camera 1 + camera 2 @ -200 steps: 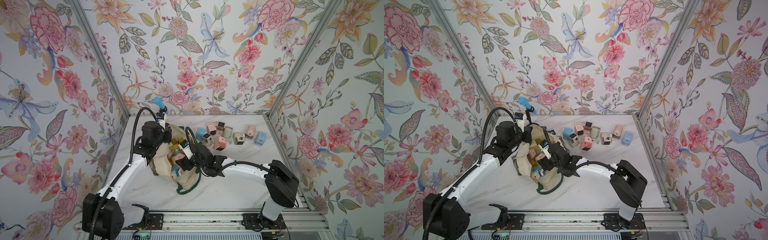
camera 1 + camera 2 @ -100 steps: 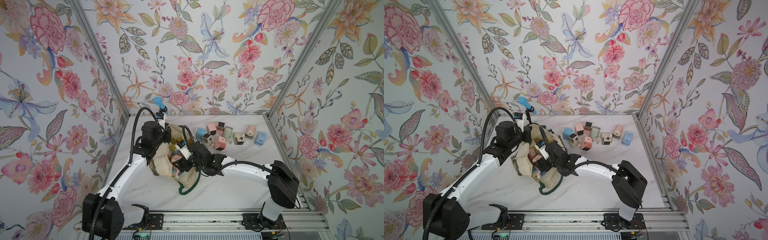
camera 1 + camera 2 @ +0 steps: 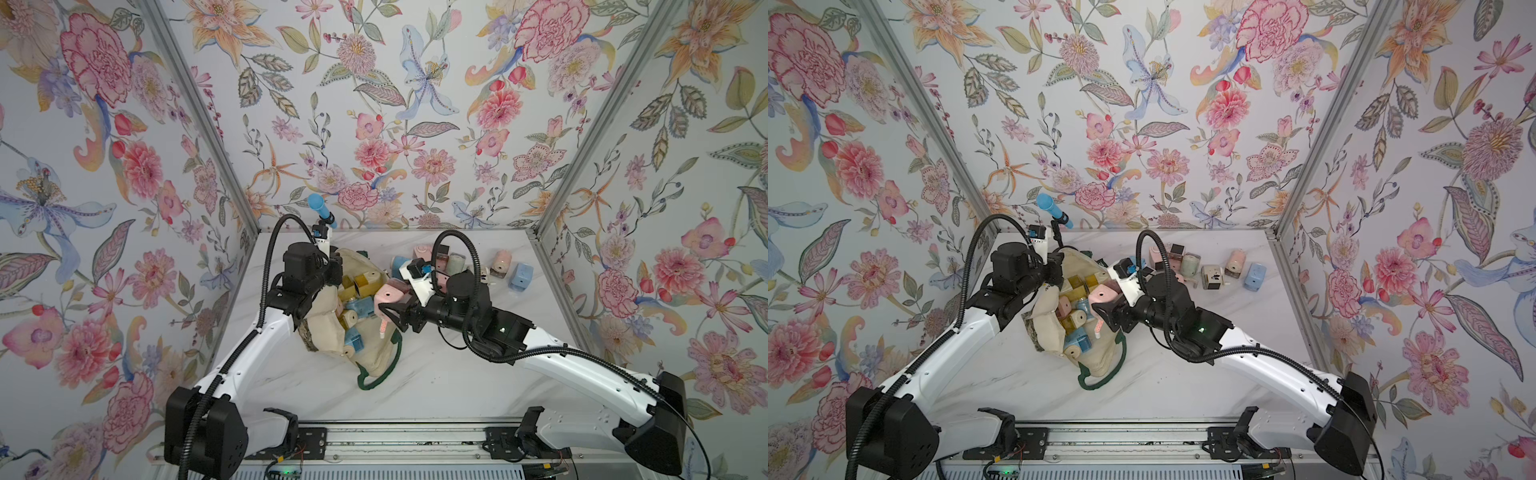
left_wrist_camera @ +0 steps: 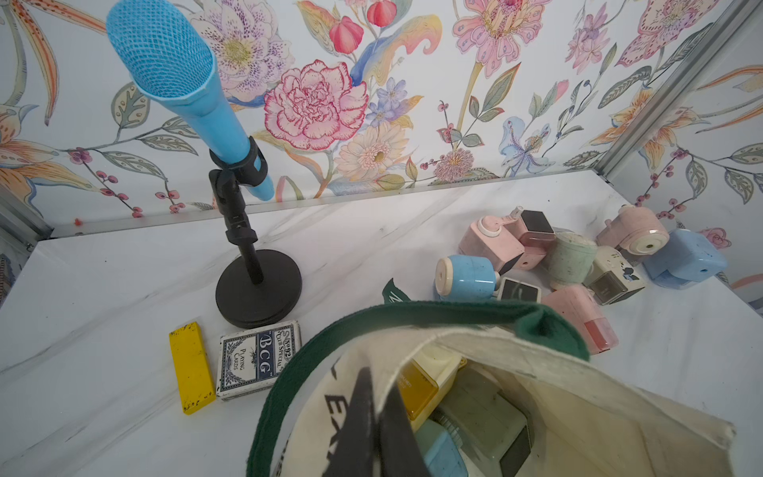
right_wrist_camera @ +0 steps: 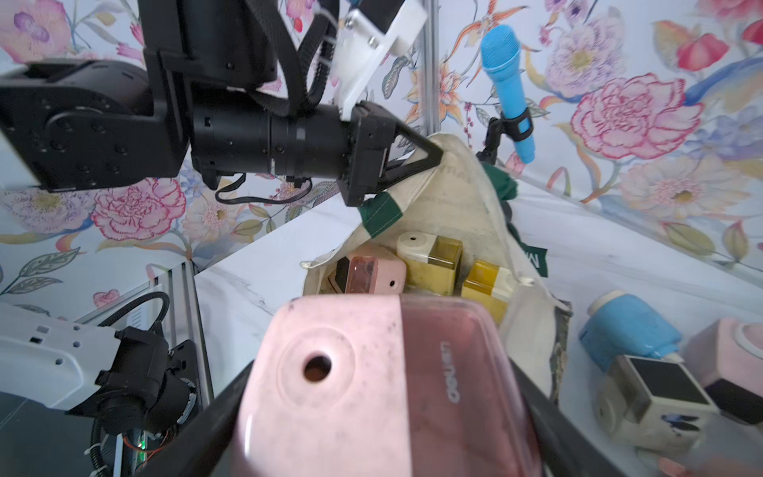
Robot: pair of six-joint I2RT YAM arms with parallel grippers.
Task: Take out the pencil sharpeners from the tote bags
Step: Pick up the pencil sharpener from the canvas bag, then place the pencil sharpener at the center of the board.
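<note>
We are lifting a pink pencil sharpener [image 5: 363, 384] clear of the tote bag [image 3: 324, 332]: a second ago the right tool [image 3: 390, 311] was reaching down among the contents, and now it is drawn back over the bag's edge, its jaws standing wide and clamped on the sharpener's two sides, with the crank [image 3: 383, 326] dangling below. The left tool [image 5: 431, 161] is staying pressed together on the bag's cream rim beside the green strap [image 5: 380, 210], holding the mouth up and open as before. So one more sharpener is coming out, and we are judging that it is heading for the pile of loose sharpeners [image 4: 572, 258] lying on the tabletop [image 3: 436, 374] just beyond the bag. Several sharpeners [image 3: 360, 283], yellow, blue and pink, are remaining inside the bag, so we are reckoning the job well short of finished, with more reaches into the bag needed
</note>
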